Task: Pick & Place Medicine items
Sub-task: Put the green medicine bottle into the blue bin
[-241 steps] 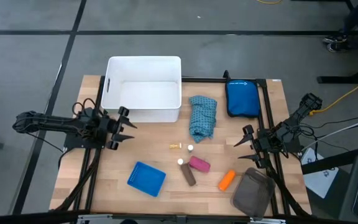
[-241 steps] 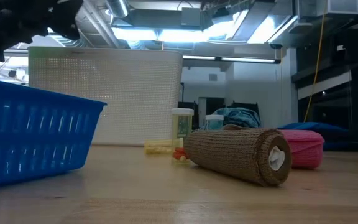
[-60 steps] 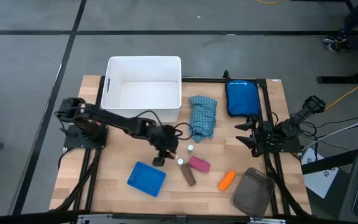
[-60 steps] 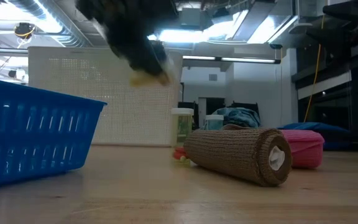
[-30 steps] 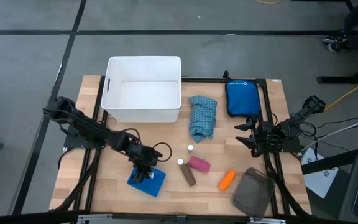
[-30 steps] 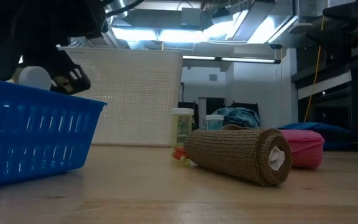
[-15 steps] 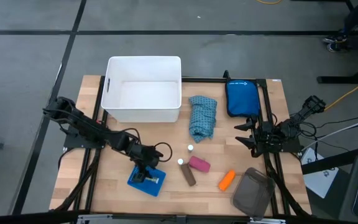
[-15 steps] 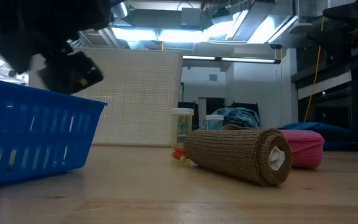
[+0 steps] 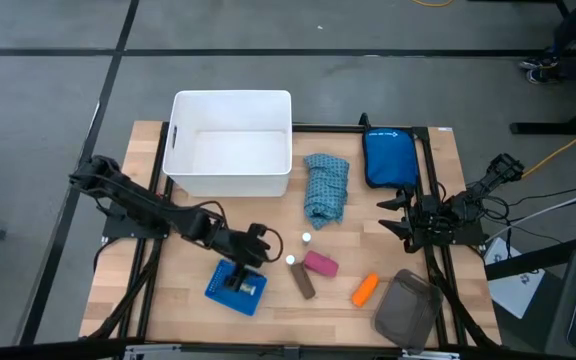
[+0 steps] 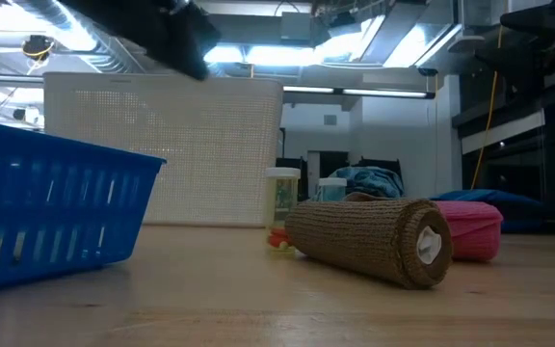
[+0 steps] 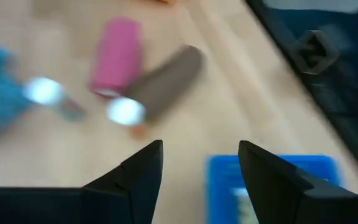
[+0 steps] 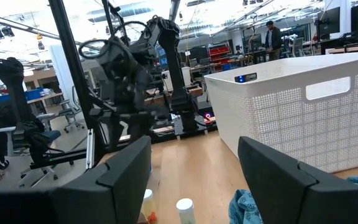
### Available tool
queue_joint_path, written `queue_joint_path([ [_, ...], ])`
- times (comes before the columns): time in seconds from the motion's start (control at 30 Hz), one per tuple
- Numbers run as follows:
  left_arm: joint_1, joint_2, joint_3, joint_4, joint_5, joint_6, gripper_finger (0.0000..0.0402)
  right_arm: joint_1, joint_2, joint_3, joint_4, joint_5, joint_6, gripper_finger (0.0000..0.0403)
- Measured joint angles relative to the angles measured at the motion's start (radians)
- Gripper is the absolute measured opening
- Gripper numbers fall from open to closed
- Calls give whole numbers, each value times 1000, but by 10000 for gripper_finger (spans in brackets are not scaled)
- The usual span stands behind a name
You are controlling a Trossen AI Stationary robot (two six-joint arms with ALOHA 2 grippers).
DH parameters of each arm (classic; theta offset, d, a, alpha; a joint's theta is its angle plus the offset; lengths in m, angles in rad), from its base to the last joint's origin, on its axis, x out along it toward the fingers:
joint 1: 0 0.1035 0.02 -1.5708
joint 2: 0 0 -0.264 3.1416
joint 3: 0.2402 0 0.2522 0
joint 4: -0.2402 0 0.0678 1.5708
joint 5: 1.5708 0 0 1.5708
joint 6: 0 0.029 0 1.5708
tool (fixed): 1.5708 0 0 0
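Note:
My left gripper [image 9: 264, 245] hangs open and holds nothing, just beyond the far right corner of the blue basket [image 9: 236, 288]. A small pale item [image 11: 241, 200] lies in that basket. On the wood to its right lie a pink roll [image 9: 320, 264], a brown roll [image 9: 304, 281], an orange tube [image 9: 365, 289] and two small white-capped bottles [image 9: 307, 239] [image 9: 290, 260]. The left wrist view looks past the open fingers [image 11: 201, 168] at the pink roll [image 11: 115, 55] and the brown roll [image 11: 166, 73]. My right gripper [image 9: 386, 215] waits open at the table's right side.
A white bin [image 9: 230, 143] stands at the far left. A teal cloth [image 9: 326, 187] and a blue pouch [image 9: 391, 157] lie at the far middle and far right. A grey container [image 9: 408, 310] sits at the near right corner. Bare wood lies left of the basket.
My left gripper was over the blue basket with a pale item between its fingers. It has let the item go into the basket. It has then risen and moved toward the table's right and far side, rolling as it went.

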Motion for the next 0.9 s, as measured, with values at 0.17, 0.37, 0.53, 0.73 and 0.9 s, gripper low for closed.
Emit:
queue_joint_path([
  [0.17,73,7,4,11,-9,43,205,0,0,0,0,0,8,245],
  [0.37,148,67,4,55,51,54,205,0,0,0,0,0,8,245],
  [0.53,167,145,4,173,142,71,206,0,0,0,-2,0,9,245],
  [0.73,174,218,35,185,146,77,206,0,0,0,-11,0,19,245],
  [0.9,174,275,82,185,153,112,206,0,0,0,-14,0,19,245],
])
